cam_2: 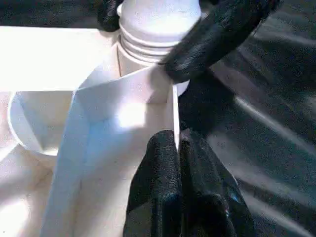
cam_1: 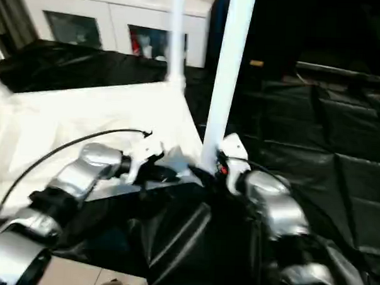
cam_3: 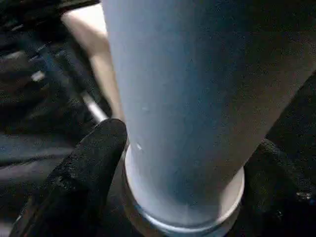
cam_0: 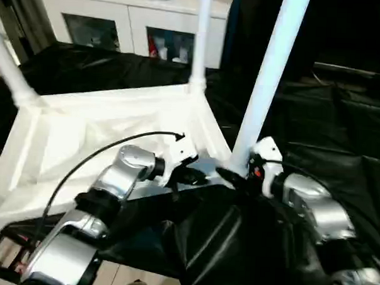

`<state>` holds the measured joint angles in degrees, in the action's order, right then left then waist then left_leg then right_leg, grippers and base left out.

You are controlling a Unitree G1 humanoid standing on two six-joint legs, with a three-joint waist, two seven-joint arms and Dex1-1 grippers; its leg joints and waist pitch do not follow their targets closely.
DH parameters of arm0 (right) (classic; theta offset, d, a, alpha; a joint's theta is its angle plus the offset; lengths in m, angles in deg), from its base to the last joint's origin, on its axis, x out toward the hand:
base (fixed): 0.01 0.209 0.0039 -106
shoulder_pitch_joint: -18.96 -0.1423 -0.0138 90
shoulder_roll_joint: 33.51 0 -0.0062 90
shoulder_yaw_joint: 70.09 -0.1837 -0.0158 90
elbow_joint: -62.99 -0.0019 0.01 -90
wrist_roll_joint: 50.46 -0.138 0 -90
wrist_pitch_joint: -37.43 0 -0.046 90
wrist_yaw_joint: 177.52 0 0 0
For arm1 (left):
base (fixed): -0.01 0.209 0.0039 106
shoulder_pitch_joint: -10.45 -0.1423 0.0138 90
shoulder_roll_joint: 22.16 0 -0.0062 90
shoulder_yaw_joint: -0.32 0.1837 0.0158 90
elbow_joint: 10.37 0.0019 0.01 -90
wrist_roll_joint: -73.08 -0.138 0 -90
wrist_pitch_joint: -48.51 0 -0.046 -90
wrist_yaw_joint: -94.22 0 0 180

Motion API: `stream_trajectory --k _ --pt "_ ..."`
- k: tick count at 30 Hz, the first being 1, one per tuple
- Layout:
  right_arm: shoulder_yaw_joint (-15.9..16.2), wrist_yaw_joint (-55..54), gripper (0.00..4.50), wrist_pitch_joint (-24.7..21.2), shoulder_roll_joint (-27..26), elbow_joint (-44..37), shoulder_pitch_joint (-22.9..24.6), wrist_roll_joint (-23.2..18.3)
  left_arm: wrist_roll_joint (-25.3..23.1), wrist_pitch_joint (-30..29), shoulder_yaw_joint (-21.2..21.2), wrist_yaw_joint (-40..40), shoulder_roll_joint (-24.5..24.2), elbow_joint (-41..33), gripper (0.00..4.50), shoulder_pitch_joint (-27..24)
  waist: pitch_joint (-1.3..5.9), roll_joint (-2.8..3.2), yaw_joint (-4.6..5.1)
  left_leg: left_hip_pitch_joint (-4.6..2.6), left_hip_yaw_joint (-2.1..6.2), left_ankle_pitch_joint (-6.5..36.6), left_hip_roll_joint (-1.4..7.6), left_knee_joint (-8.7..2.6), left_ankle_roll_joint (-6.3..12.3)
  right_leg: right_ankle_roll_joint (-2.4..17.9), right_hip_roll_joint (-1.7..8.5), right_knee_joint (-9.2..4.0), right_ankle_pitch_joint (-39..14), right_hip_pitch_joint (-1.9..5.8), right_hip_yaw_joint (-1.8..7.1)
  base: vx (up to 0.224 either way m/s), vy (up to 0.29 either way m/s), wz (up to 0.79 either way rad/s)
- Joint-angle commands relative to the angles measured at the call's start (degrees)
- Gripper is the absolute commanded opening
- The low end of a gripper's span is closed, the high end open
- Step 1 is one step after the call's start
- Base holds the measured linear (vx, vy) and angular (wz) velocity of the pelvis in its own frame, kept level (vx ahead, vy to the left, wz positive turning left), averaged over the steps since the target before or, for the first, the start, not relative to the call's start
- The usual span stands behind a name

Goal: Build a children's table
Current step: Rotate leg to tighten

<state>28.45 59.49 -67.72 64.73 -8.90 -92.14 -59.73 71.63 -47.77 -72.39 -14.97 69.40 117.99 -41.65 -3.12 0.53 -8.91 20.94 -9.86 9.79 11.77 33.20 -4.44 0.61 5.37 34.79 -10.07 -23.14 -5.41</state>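
With your left end effector closed empty against the tabletop wall, keep your right end effector gripping the leg base and turn it squarely into its socket.

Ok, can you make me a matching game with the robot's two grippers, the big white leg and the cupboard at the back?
Things:
1. left gripper
2. right gripper
3. nearest leg
4. white cupboard

States or places:
A. stands upright in the tabletop's near corner socket
B. far behind the black-draped work table
C. fingers shut, at the tabletop's rim
D. fingers gripping the leg's base

Pairs: 1-C, 2-D, 3-A, 4-B
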Motion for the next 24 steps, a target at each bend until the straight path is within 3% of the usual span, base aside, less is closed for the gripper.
stream_trajectory --k 1,5,7,11,17,21,24 --pt "2.3 5.2 3.59 -0.5 1.4 -2.5 1.3 -1.1 2.5 1.5 0.9 3.4 0.6 -3.9 0.0 0.2 3.72 -0.61 -0.05 -0.4 0.07 13.4 1.73 -3.81 2.88 11.1 3.58 -4.39 -14.0 3.22 2.97 0.0 0.0 0.0" --pt "3.0 6.8 3.59 0.8 3.4 -3.3 2.1 -0.3 2.6 0.9 1.4 5.4 -0.8 -6.2 0.0 -1.0 3.7 -0.66 -0.25 -0.38 0.22 14.2 1.81 -3.91 2.21 10.5 3.74 -4.53 -16.0 3.13 3.0 0.0 0.0 0.0" --pt "3.0 6.5 3.44 0.1 3.0 -3.1 1.8 -0.4 2.6 0.9 1.6 5.6 -1.2 -6.7 0.0 -1.3 3.76 -0.48 -0.27 -0.4 0.2 13.7 1.72 -3.83 2.12 10.5 3.62 -4.5 -15.6 3.05 3.01 0.0 0.0 0.0" --pt "3.5 6.6 3.11 -1.2 2.5 -4.2 1.9 -1.0 2.6 0.9 1.5 5.9 -1.4 -7.0 0.0 -1.5 3.86 -0.74 -0.22 -0.37 0.18 12.6 1.68 -3.74 2.16 10.8 3.48 -4.28 -13.9 3.1 2.95 0.0 0.0 0.0" --pt "3.5 6.8 2.77 -1.2 1.8 -4.4 2.0 -1.2 2.6 0.4 1.3 5.6 -1.5 -7.6 0.0 -1.8 3.82 -0.67 -0.3 -0.38 0.21 13.3 1.66 -3.79 1.89 10.4 3.6 -4.42 -15.4 3.08 2.94 0.0 0.0 0.0" --pt "1.5 0.4 2.72 -2.7 -1.6 -2.6 1.6 -0.9 1.6 -0.6 0.6 0.9 -0.2 -5.8 0.0 -0.9 3.75 -0.7 -0.06 -0.32 0.26 13.4 1.65 -3.86 1.51 10.3 3.56 -4.37 -15.6 2.96 2.96 0.0 0.0 0.0" --pt "-0.9 -8.4 2.72 -4.2 -5.9 0.6 0.2 0.0 -0.1 -1.2 -0.1 -5.0 1.9 -2.6 0.0 0.9 3.71 -0.73 0.43 -0.4 0.4 14.7 1.43 -4.0 0.36 9.1 3.64 -4.77 -19.2 3.01 2.81 0.0 0.0 0.0"
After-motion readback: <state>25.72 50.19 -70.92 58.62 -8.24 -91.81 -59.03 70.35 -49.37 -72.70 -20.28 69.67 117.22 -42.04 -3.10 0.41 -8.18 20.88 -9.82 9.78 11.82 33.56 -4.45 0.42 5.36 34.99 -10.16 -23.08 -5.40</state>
